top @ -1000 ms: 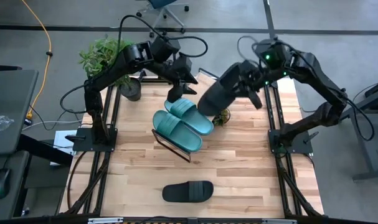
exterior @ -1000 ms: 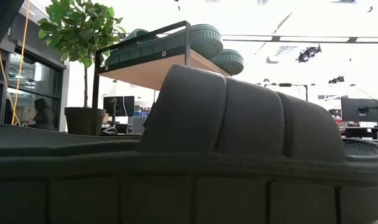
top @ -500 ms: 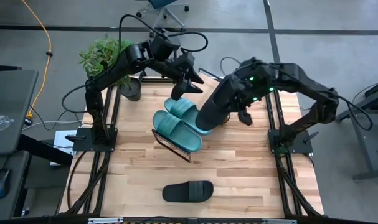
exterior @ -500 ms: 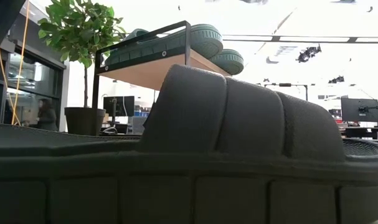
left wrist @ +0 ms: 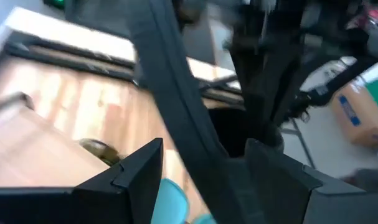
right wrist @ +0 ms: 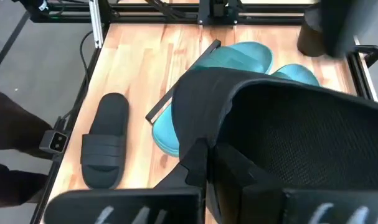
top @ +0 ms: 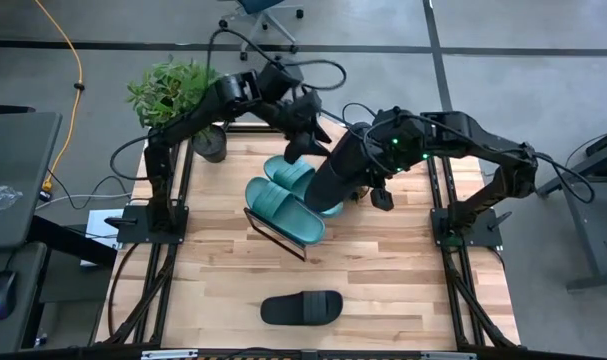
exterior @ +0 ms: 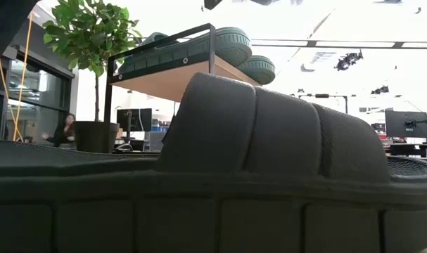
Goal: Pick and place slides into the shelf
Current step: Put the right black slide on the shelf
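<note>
Your right gripper (top: 368, 175) is clenched on a black slide (top: 335, 172) over the shelf (top: 275, 231) beside two teal slides (top: 295, 197), your left gripper (top: 301, 148) hangs released just beyond, and another black slide (top: 301, 307) lies near the table's front edge.

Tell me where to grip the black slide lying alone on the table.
Grip the black slide across its wide strap, coming straight down from above. It lies flat, sole down, on the tabletop, clear of the shelf, so the raised strap is probably the easiest part to pinch.
</note>
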Tool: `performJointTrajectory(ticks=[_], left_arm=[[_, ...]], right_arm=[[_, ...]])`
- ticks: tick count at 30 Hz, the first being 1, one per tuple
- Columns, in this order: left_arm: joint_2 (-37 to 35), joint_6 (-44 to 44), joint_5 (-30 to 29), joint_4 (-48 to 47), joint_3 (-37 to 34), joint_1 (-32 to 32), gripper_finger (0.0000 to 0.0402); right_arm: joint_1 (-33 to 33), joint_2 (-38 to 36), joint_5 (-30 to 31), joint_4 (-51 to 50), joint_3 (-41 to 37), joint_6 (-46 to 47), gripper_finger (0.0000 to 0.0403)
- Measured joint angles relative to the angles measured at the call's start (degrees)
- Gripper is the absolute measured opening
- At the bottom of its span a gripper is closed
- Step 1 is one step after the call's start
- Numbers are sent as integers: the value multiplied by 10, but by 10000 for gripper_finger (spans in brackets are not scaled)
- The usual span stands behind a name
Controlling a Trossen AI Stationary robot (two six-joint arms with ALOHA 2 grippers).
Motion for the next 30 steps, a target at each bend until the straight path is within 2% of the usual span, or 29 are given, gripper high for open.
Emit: performJointTrajectory(ticks=[14,30], left_arm=[[27,-14,11,12,-1,-12,216],[27,-12,-19,9,0,-7,216]], right_arm=[[11,31,-10,2,0,-3,0],[11,33,-5,3,0,-17,0]])
